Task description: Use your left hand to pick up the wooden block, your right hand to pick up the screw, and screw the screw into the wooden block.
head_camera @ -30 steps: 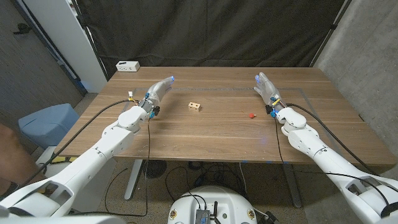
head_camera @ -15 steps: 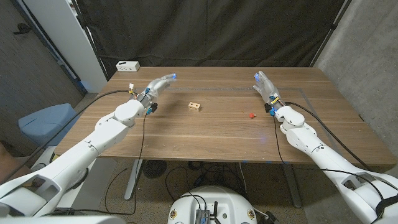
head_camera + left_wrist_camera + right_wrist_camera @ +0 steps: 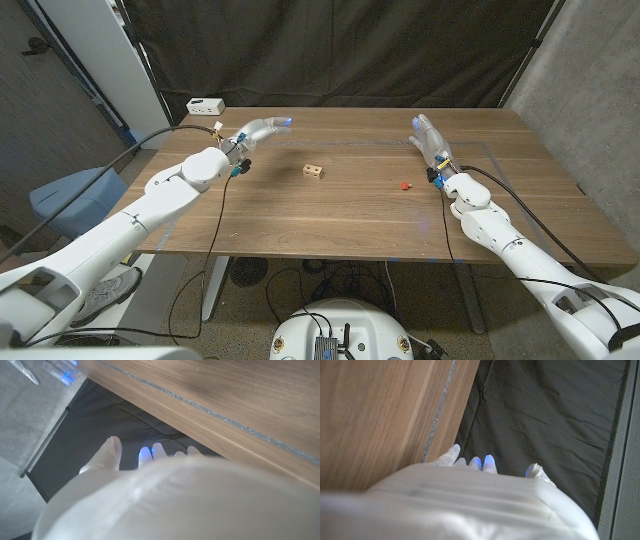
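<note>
Wooden table (image 3: 330, 215) before a black curtain (image 3: 340, 50) (creased).

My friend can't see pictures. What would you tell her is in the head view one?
Two white robot arms reach over a wooden table, the left hand and right hand both holding nothing. Between them lie a small wooden block and, apart from it, a red screw. A white box sits at the far corner.
</note>
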Robot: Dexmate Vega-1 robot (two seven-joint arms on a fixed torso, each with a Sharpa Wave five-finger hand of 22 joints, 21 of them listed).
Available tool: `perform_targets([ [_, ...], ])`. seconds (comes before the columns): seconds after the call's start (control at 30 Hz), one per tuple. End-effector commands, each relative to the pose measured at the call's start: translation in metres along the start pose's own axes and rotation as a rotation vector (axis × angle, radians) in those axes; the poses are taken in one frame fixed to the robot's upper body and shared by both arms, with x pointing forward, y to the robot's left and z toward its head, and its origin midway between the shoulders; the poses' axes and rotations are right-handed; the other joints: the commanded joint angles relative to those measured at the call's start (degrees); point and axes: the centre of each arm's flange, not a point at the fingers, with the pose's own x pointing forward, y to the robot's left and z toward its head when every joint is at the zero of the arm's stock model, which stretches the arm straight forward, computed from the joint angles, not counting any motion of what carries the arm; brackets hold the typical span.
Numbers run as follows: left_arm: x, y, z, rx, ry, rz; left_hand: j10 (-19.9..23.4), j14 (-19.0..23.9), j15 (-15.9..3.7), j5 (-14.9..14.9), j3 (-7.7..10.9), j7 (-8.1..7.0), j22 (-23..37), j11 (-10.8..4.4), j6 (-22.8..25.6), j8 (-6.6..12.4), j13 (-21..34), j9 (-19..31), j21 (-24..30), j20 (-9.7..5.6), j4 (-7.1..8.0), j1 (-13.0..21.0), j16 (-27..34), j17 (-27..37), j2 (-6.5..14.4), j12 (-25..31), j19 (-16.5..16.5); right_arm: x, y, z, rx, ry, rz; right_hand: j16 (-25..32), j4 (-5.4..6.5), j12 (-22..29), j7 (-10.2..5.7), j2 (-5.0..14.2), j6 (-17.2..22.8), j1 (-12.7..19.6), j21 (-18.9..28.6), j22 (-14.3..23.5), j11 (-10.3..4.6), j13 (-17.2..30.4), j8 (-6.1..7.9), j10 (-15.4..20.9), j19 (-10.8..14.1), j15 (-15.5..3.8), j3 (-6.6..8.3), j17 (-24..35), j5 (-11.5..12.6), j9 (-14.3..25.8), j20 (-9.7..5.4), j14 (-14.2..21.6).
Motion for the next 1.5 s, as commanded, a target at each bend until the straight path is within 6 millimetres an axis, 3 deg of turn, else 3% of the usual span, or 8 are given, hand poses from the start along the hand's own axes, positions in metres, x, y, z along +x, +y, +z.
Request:
perform_targets([
  [0.03, 0.011, 0.012, 0.029, 0.258, -0.010, -0.070, 0.7, 0.6, -0.49, -0.3, -0.39, -0.42, 0.3, -0.14, 0.6, 0.27, 0.2, 0.1, 0.0, 0.36, -0.10, 1.4, 0.3, 0.2, -0.6, 0.1, -0.3, -0.012, -0.005, 0.001, -0.003, -0.006, -0.022, 0.2, -0.07, 0.4, 0.30, -0.09, 0.3, 0.3, 0.3, 0.1, -0.36, 0.3, -0.07, -0.2, 0.4, -0.80, 0.58, 0.2, 0.1, 0.3, -0.76, -0.1],
  [0.27, 0.021, 0.009, 0.046, 0.408, -0.012, -0.098, 1.5, 1.1, -0.83, -0.1, -0.80, -1.52, 0.3, -0.77, 1.0, 0.15, 0.3, 0.2, -0.3, 0.86, -0.16, 3.6, 0.4, 0.3, -2.4, 0.1, -1.5, -0.016, -0.007, -0.002, 0.004, -0.004, -0.033, 0.1, -0.12, 0.4, -0.17, -0.07, 0.4, 0.3, 0.3, 0.1, -0.54, 0.3, -0.05, -0.1, 0.4, -0.60, 0.69, 0.1, 0.1, 0.3, -0.65, -0.1],
  [0.67, 0.036, 0.003, 0.067, 0.600, 0.023, -0.196, -0.7, -1.8, -0.12, 0.4, -1.95, -1.08, 0.4, -0.92, -1.3, -1.19, 0.6, 0.3, -0.7, 1.62, 0.34, 8.4, -0.3, 0.4, -5.9, -1.3, -6.8, -0.015, -0.010, -0.005, 0.001, -0.001, -0.044, 0.1, -0.22, 0.3, -0.20, -0.06, 0.3, 0.3, 0.3, 0.1, -0.53, 0.3, -0.08, -0.2, 0.3, -0.53, 0.84, 0.1, 0.1, 0.3, -0.53, -0.2],
  [0.87, 0.040, 0.002, 0.076, 0.677, 0.031, -0.253, -1.4, -3.1, -0.05, 0.5, -2.33, -0.43, 0.4, -0.20, -2.2, -1.50, 0.7, 0.4, -0.8, 1.79, 0.62, 9.7, -0.4, 0.4, -6.2, -1.4, -8.7, -0.014, -0.011, -0.006, -0.003, 0.005, -0.047, 0.1, -0.25, 0.3, -0.20, -0.08, 0.3, 0.3, 0.3, 0.1, -0.57, 0.3, -0.10, -0.2, 0.3, -0.39, 0.90, 0.1, 0.1, 0.3, -0.47, -0.1],
  [1.13, 0.039, 0.001, 0.085, 0.759, 0.038, -0.286, -2.0, -4.1, 0.20, 0.5, -2.53, -0.20, 0.3, -0.38, -3.2, -1.71, 0.9, 0.5, -0.8, 2.42, 0.72, 10.9, -0.3, 0.4, -6.3, -1.5, -10.4, -0.016, -0.011, -0.007, -0.005, 0.004, -0.062, 0.1, -0.30, 0.3, -0.24, -0.07, 0.3, 0.3, 0.3, 0.1, -0.54, 0.3, -0.11, -0.1, 0.3, -0.33, 1.01, 0.1, 0.0, 0.3, -0.38, -0.1],
  [1.5, 0.031, -0.002, 0.093, 0.887, 0.031, -0.297, -2.5, -4.8, 0.47, 0.5, -2.70, -1.04, 0.3, -0.68, -3.3, -1.54, 1.0, 0.5, -0.7, 3.31, 0.85, 12.1, -0.2, 0.4, -6.2, -1.5, -11.6, -0.019, -0.008, -0.007, -0.010, 0.000, -0.087, 0.1, -0.38, 0.3, -0.15, -0.12, 0.3, 0.3, 0.3, 0.1, -0.44, 0.3, -0.11, -0.1, 0.3, -0.30, 1.14, 0.2, 0.0, 0.3, -0.21, -0.1],
])
